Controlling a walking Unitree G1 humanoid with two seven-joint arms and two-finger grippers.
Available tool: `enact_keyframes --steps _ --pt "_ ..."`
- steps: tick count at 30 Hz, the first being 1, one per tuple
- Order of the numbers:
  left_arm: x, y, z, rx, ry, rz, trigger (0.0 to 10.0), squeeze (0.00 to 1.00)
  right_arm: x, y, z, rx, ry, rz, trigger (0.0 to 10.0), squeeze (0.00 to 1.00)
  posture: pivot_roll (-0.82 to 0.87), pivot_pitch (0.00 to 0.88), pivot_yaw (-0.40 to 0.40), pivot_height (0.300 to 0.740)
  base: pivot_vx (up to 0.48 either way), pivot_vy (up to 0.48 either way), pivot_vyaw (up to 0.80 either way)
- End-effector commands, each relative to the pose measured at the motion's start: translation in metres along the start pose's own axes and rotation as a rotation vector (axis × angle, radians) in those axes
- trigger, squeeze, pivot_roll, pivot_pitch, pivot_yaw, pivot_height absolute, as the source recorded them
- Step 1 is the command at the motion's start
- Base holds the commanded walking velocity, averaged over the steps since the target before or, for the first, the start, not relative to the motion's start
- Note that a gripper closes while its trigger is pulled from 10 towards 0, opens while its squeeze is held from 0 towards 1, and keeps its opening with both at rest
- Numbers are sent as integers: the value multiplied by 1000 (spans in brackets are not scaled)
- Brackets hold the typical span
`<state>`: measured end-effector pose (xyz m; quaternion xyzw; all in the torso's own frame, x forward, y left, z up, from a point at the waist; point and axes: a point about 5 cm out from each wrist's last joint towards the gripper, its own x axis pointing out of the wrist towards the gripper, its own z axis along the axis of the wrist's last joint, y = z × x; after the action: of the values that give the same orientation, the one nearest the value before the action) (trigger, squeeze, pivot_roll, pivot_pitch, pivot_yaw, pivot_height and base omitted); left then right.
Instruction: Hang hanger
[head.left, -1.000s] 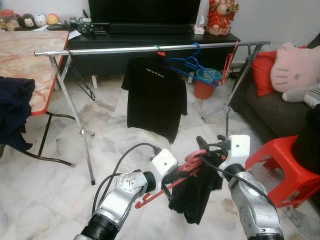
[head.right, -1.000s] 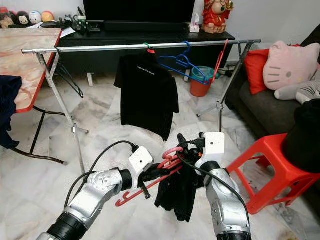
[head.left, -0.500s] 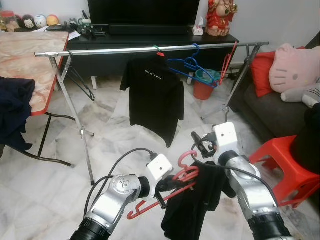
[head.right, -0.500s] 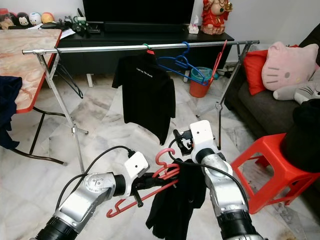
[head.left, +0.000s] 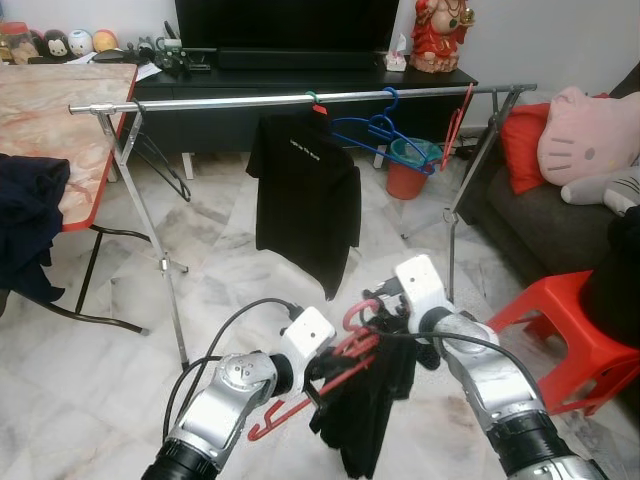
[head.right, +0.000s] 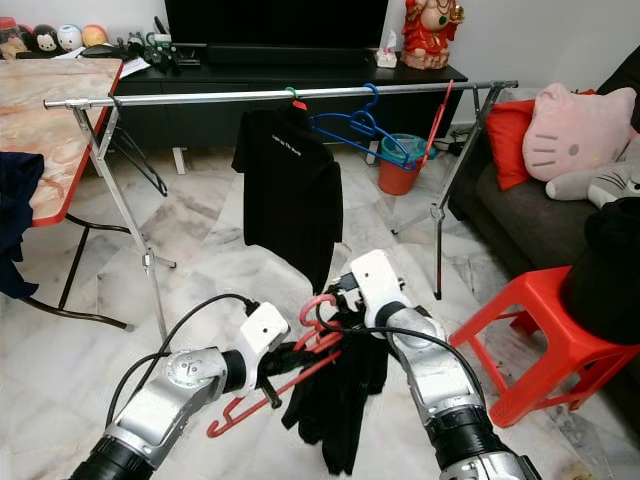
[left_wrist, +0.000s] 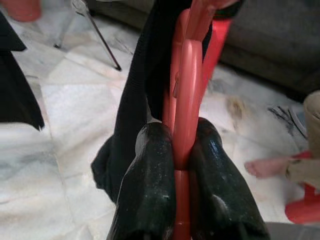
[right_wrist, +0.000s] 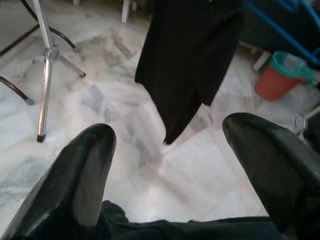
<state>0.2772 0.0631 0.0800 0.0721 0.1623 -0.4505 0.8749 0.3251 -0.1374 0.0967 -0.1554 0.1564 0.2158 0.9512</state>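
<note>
Low in the centre of the head view, the left claw (head.left: 318, 368) is clamped on a red plastic hanger (head.left: 300, 398), its two black fingers (left_wrist: 150, 175) pinching the hanger's flat bar between them. A dark garment (head.left: 365, 410) is draped over this hanger and hangs toward the marble floor (head.left: 130, 360). The hanger is likely gripped on its bar so that its hook (head.left: 358, 310) stays free for the rail.

The right claw (right_wrist: 170, 165) sits just to the right, beside the hook, with its fingers spread apart and dark cloth at their base; it seems placed to steady the garment.

Across the upper frame runs a metal clothes rail (head.left: 200, 101). A black T-shirt (head.left: 305, 205) already hangs from it at centre, with empty blue hangers (head.left: 385, 130) to its right. The shirt carries a short line of white chest lettering, too small to read. A marble-patterned table (head.left: 50, 110) with red edging stands at the upper left.
</note>
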Motion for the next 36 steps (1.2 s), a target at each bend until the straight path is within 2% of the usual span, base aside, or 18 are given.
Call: enact_keyframes --steps 1,5,12,18,21,22,23,24,31,36 --pt "-3 11 32 29 -134 43 10000 0 -1 3 -5 -36 37 25 10000 0 -36 0 -124 740 0 0 0" --pt "-7 2 38 55 -154 -29 10000 0 -1 -6 -9 -129 109 -35 10000 0 -36 0 -129 740 0 0 0" --pt "-9 -13 38 109 -155 -141 10000 0 2 -8 -15 -187 184 -79 10000 0 -30 0 -135 740 0 0 0" --pt "-9 -16 43 118 -175 -159 10000 0 2 -8 -20 -202 231 -81 10000 0 -29 0 -138 740 0 0 0" --pt "-10 -12 45 106 -188 -128 10000 0 0 -13 -20 -201 227 -123 10000 0 -31 0 -138 740 0 0 0" --pt "-10 -10 46 103 -194 -110 10000 0 0 -17 -19 -191 219 -148 10000 0 -31 0 -139 740 0 0 0" --pt "-10 -5 46 89 -208 -77 10000 0 -2 -23 -17 -144 199 -202 10000 0 -33 0 -139 740 0 0 0" --pt "-10 -5 46 89 -208 -77 10000 0 -2 -23 -17 -144 199 -202 10000 0 -33 0 -139 740 0 0 0" --pt "-16 7 40 60 -215 5 10000 0 -11 -40 -16 135 81 -364 10000 0 -30 0 -139 740 0 0 0" --pt "-15 11 39 52 -222 42 10000 0 -13 -40 -10 209 -11 -368 10000 0 -34 0 -135 740 0 0 0"
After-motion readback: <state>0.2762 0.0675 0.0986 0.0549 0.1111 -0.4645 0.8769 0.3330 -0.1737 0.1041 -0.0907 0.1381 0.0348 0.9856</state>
